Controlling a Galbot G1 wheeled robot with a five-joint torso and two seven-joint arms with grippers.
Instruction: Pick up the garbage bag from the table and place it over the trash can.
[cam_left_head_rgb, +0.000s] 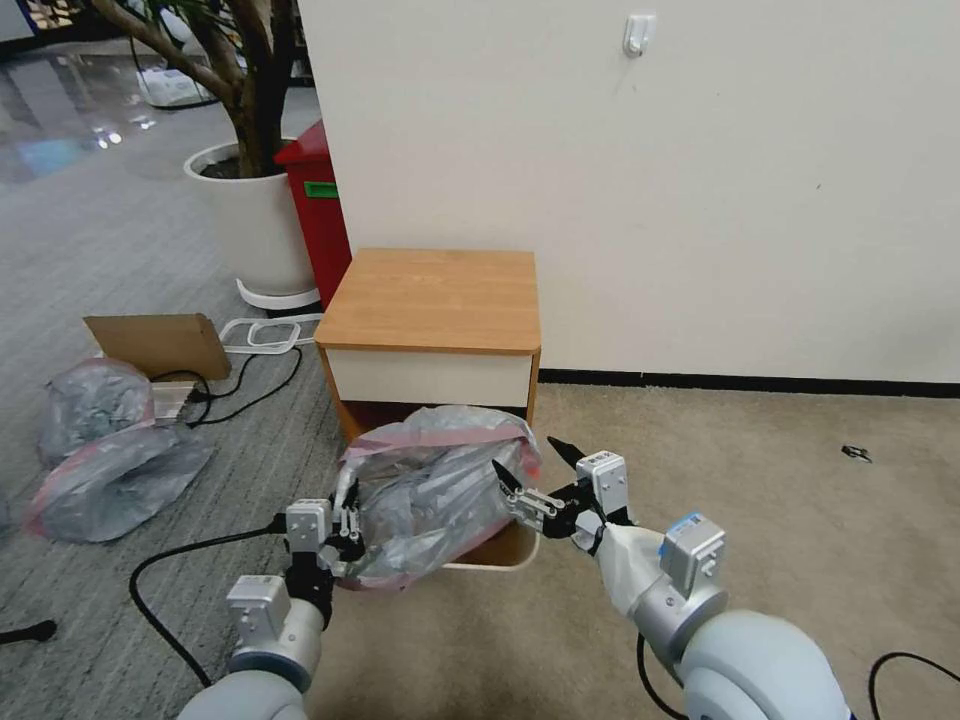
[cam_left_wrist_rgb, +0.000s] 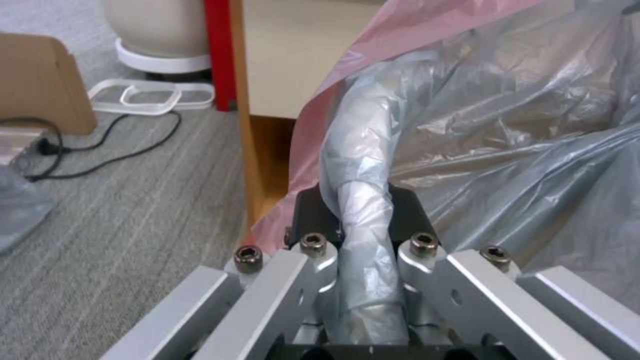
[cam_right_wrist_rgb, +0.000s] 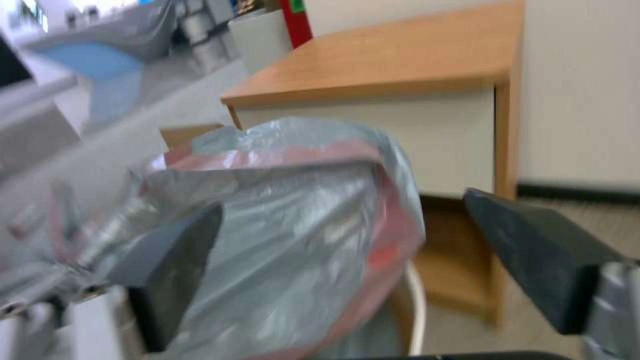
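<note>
The small orange-brown wooden nightstand table (cam_left_head_rgb: 433, 298) with a white drawer front stands against the wall. Just in front of it on the carpet sits the small cream-white plastic trash can (cam_left_head_rgb: 500, 555), mostly covered by the thin, crinkly grey translucent garbage bag with a pink-red rim band (cam_left_head_rgb: 430, 495). The bag lies draped over the can, its long axis running side to side between the two arms, its pink rim up toward the nightstand. The left gripper (cam_left_head_rgb: 345, 528) pinches a twisted fold of the bag at its left end, jaws pressed on the plastic. The right gripper (cam_left_head_rgb: 535, 468) is at the bag's right end, jaws spread wide, one finger against the plastic.
</note>
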